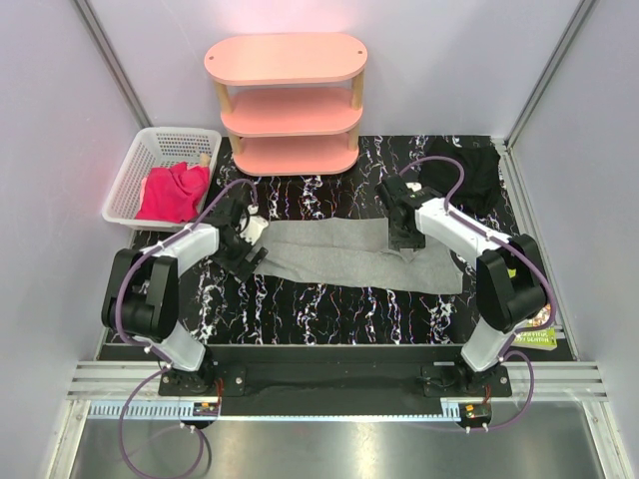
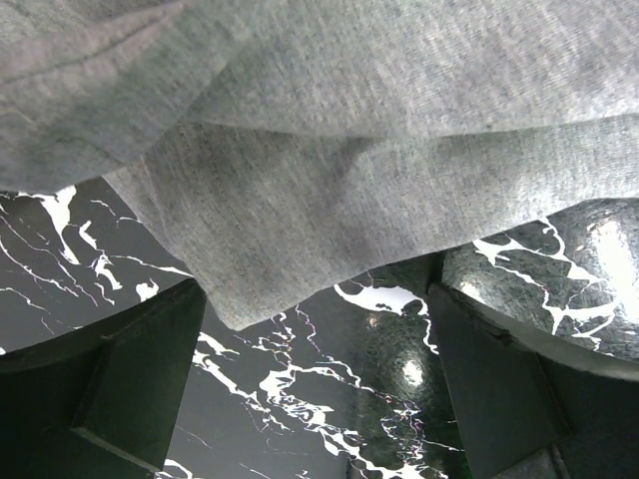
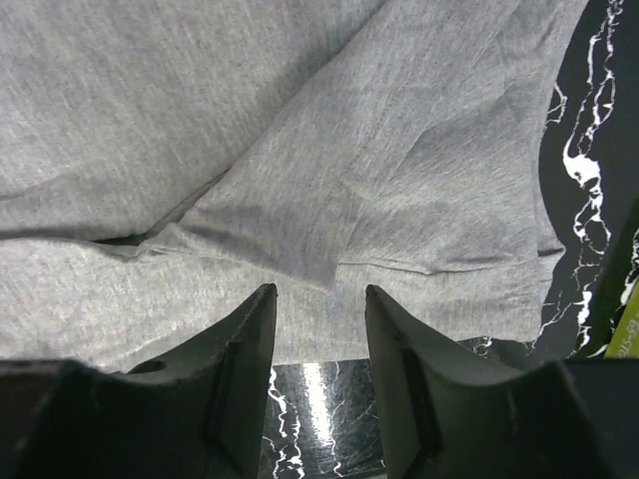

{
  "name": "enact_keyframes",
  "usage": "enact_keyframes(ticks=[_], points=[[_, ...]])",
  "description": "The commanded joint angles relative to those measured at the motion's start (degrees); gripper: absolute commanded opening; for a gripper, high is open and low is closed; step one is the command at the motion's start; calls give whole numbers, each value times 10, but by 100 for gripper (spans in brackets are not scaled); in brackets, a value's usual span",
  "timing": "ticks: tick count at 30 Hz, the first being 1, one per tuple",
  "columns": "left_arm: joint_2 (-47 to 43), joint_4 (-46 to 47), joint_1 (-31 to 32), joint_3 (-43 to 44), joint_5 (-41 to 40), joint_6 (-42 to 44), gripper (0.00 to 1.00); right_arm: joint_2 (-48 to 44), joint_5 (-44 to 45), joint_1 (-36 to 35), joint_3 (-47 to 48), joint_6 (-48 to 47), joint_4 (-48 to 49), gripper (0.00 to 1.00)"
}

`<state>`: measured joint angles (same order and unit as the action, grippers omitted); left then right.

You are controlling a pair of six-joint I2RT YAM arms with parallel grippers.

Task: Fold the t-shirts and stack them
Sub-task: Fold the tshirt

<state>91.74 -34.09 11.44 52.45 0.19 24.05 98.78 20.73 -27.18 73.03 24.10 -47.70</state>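
I reckon the grey t-shirt (image 1: 329,254) mid-frame half-folded, pink t-shirt (image 1: 172,195) upper left and black t-shirt (image 1: 477,175) upper right waiting; left gripper (image 2: 315,329) spread, right gripper (image 3: 319,294) parted, both empty.

1. Shelf unit (image 1: 287,60): pink, three oval tiers on pale posts, standing at the far edge of the bench.
2. Bench (image 1: 329,309): black top with white marbling.
3. Basket (image 1: 128,178): white lattice, at the far left corner.
4. Book (image 1: 540,339): green-yellow cover, near right edge, partly hidden.

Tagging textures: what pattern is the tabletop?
The tabletop is black with white marble veining, clearest in the left wrist view.
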Motion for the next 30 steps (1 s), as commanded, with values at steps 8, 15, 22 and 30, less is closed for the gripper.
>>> enact_keyframes(ticks=[8,15,22,30], points=[[-73,-25,-2,10,-20,3,99,-9,-28,-6,-31,16,20,46],[-117,-93,16,100,68,-29,99,8,-26,-7,-25,17,25,43],[-20,-56,26,100,101,-41,99,9,-25,-5,-20,21,28,42],[23,-56,-4,84,157,-29,99,3,-12,-7,-25,24,27,41]])
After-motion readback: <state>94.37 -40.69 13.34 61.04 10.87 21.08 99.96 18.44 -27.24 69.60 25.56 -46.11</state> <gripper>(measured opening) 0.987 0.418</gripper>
